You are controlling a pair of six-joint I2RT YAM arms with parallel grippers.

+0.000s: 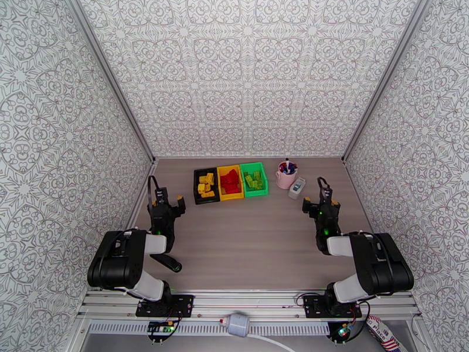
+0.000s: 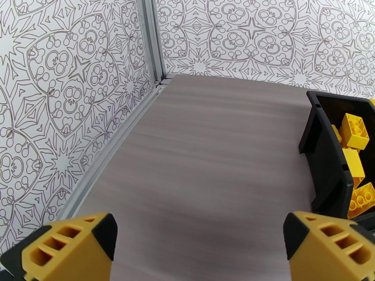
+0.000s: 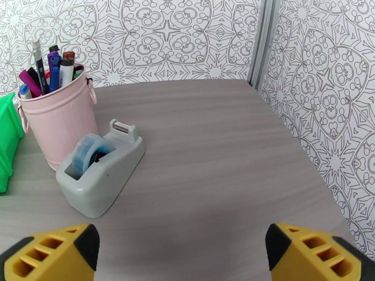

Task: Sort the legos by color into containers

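Three bins stand side by side at the back of the table. The black bin (image 1: 206, 185) holds yellow legos (image 1: 205, 184), the yellow bin (image 1: 230, 182) holds red legos (image 1: 230, 181), and the green bin (image 1: 254, 179) holds green legos (image 1: 252, 180). My left gripper (image 1: 169, 200) hangs open near the left wall, a little left and in front of the black bin (image 2: 323, 155), whose yellow legos (image 2: 355, 151) show in the left wrist view. My right gripper (image 1: 320, 203) is open at the right, with nothing between its fingers (image 3: 56, 251).
A pink cup of pens (image 1: 286, 175) stands right of the green bin (image 3: 7, 146), and a grey tape dispenser (image 1: 297, 188) sits beside it, close ahead of the right gripper. Patterned walls close in the table on three sides.
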